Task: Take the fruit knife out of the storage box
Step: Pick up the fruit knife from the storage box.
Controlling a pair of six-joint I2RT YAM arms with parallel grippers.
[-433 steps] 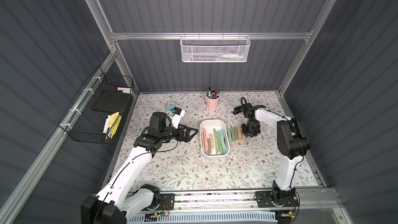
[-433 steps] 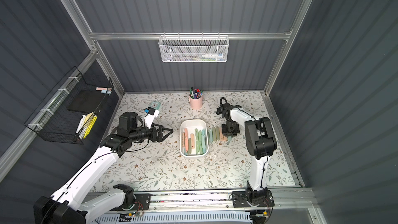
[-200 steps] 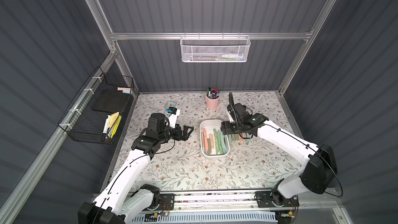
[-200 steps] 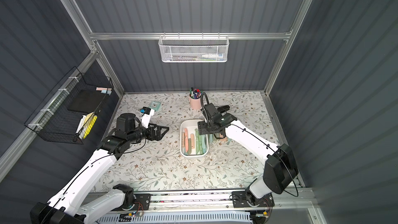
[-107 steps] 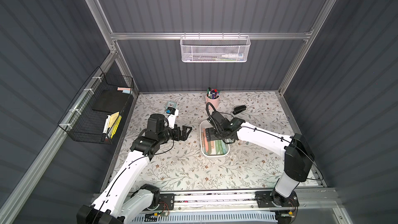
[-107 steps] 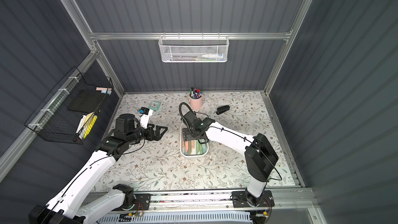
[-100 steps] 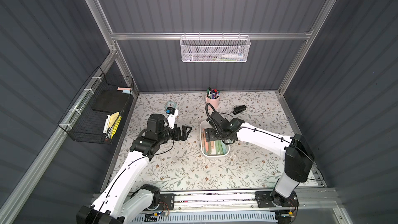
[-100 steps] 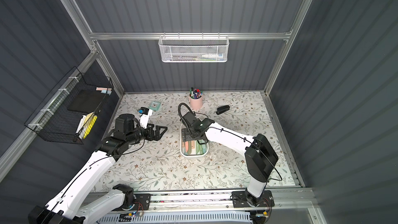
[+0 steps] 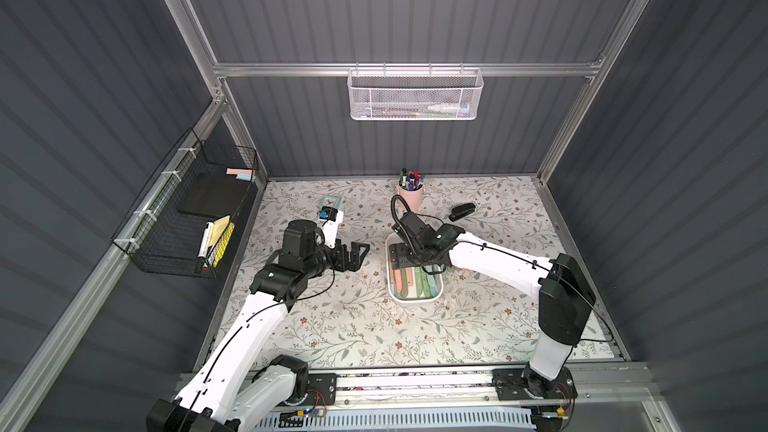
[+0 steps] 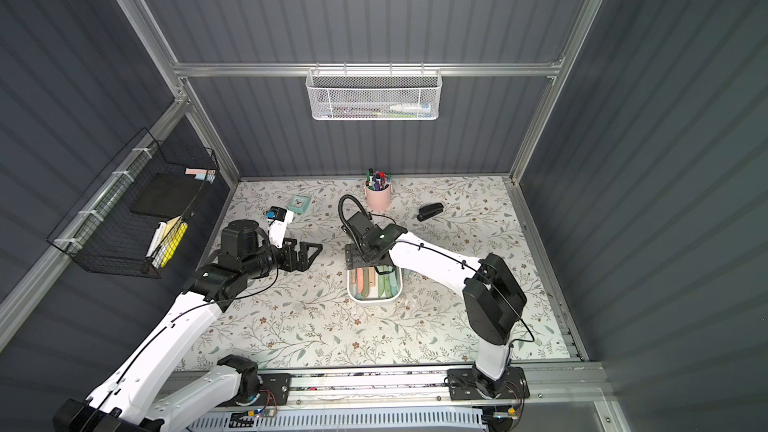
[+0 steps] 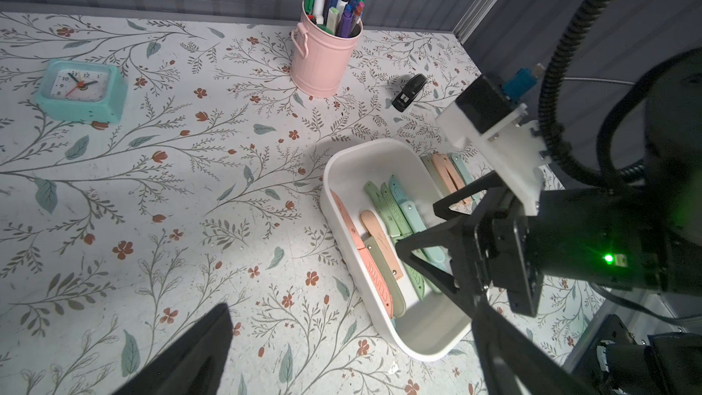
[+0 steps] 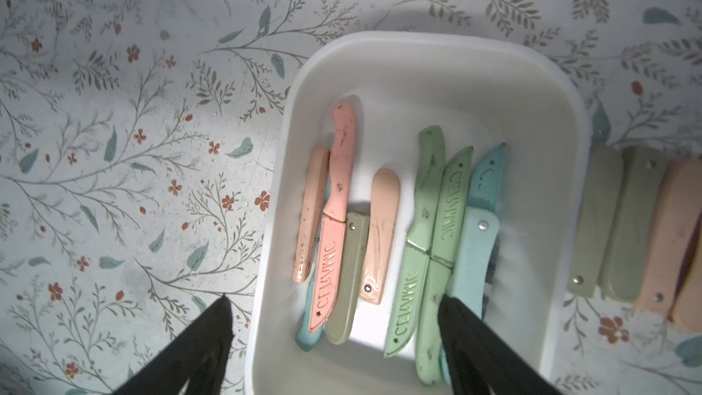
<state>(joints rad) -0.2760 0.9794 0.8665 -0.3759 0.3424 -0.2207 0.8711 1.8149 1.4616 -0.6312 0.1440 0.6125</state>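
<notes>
The storage box (image 9: 415, 300) (image 10: 374, 300) is a shallow white tub on the floral table, its rim (image 12: 418, 37) plain in the right wrist view. Several pastel fruit knives (image 12: 338, 222) lie lengthwise inside, pink, green and blue. My right gripper (image 9: 401, 257) (image 12: 334, 336) hovers open over the box's far end. One of its fingers (image 12: 212, 336) is outside the wall and the other is above the blue and green knives; it holds nothing. To the left of the box my left gripper (image 9: 353, 253) (image 11: 353, 355) stands wide open and empty.
Several more folded knives (image 12: 626, 229) (image 11: 448, 172) lie in a row on the table beside the box. A pink pen cup (image 9: 410, 195), a black stapler (image 9: 461, 211) and a teal clock (image 9: 331, 202) stand behind. A white mesh basket (image 9: 415, 95) and black wire basket (image 9: 187, 222) hang on the walls.
My right arm has swung from the row of knives beside the box to above the box's far end, gripper pointing down. The left gripper has drawn back slightly to the left.
</notes>
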